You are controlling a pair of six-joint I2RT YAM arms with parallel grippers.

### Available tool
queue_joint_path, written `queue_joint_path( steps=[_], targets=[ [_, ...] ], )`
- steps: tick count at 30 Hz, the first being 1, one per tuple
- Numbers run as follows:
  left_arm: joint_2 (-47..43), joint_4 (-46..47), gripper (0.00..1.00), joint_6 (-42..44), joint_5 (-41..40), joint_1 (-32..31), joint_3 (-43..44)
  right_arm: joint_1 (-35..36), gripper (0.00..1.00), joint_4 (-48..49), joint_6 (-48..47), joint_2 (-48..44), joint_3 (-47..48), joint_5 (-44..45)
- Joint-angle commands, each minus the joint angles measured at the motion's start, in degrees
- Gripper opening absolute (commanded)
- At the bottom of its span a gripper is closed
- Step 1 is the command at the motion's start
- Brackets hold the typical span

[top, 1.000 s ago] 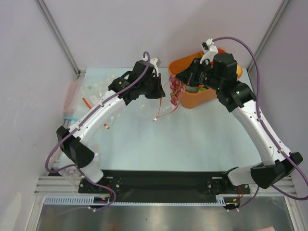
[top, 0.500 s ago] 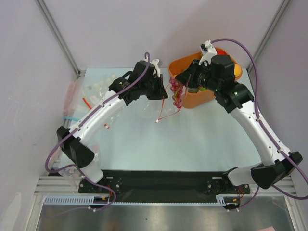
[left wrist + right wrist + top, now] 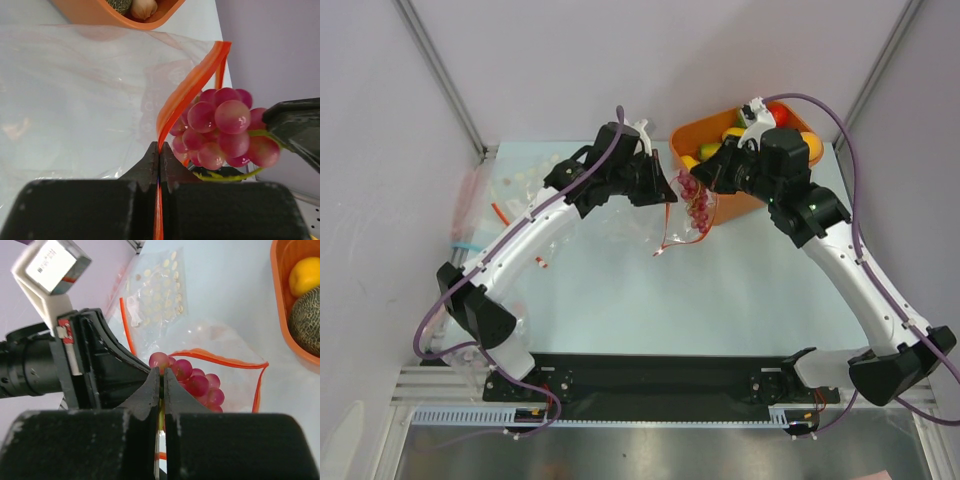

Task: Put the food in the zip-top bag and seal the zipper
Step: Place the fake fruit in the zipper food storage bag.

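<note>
The left gripper (image 3: 159, 150) has its two fingers pressed together on the zipper (image 3: 192, 85), pinching the red-orange strip at one point so the zip-top bag (image 3: 90, 90) hangs from it above the table (image 3: 620, 290). The right gripper (image 3: 161, 377) is likewise closed, clamped on the green stem of the grapes (image 3: 192, 380).

Seen from the top camera, the two grippers nearly meet at about 12 o'clock on the table, the left gripper (image 3: 665, 190) just at 9 o'clock of the right gripper (image 3: 698, 180). The grapes (image 3: 698, 205) hang under them, at the mouth of the zip-top bag (image 3: 645, 225). In the right wrist view the zipper (image 3: 220, 357) loops open around the bunch. Whether the grapes are fully inside cannot be told.

The orange tub (image 3: 685, 135) sits at 1 o'clock on the table, just behind the grapes, and holds more food, among it a yellow fruit (image 3: 305, 275). A second clear bag (image 3: 155, 290) lies flat at about 10 o'clock.
</note>
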Motion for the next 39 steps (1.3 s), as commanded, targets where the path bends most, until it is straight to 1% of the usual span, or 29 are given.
queue_joint_path(
  steps=[1, 4, 12, 18, 23, 26, 30, 33, 39],
  targets=[
    [-1.4, 3.3, 0.0, -3.7, 2.8, 0.9, 2.8, 0.4, 0.0, 2.1, 1.1, -3.0, -1.2, 2.9],
    [-1.0, 3.7, 0.0, -3.8, 3.5, 0.9, 2.8, 0.4, 0.0, 3.3, 2.0, -3.8, -1.5, 4.3],
    [-1.0, 5.4, 0.0, -4.2, 4.7, 0.9, -0.6, 0.3, 0.0, 4.7, 3.2, -2.0, 6.3, 4.4],
    [-0.4, 4.8, 0.0, -3.7, 4.6, 0.9, -0.1, 0.4, 0.0, 7.6, 5.5, -2.4, 6.0, 3.7],
    [-0.4, 4.8, 0.0, -3.7, 5.7, 0.9, -0.2, 0.4, 0.0, 8.9, 6.2, -3.0, 3.4, 3.6],
    [-1.1, 5.4, 0.0, -4.3, 6.4, 1.0, 0.8, 0.4, 0.0, 8.0, 5.6, -3.2, 1.3, 3.9],
    [-1.7, 8.5, 0.0, -9.3, 10.2, 2.7, 0.8, 0.4, 0.0, 8.2, 5.1, -5.6, -4.3, 5.1],
    [-2.0, 8.4, 0.0, -9.9, 9.1, 3.0, 2.3, 0.4, 0.0, 8.4, 5.6, -7.1, -7.6, 5.8],
    [-2.4, 8.9, 0.0, -10.7, 8.7, 3.4, 3.5, 0.6, 0.0, 7.3, 5.8, -8.6, -10.6, 5.5]
  ],
)
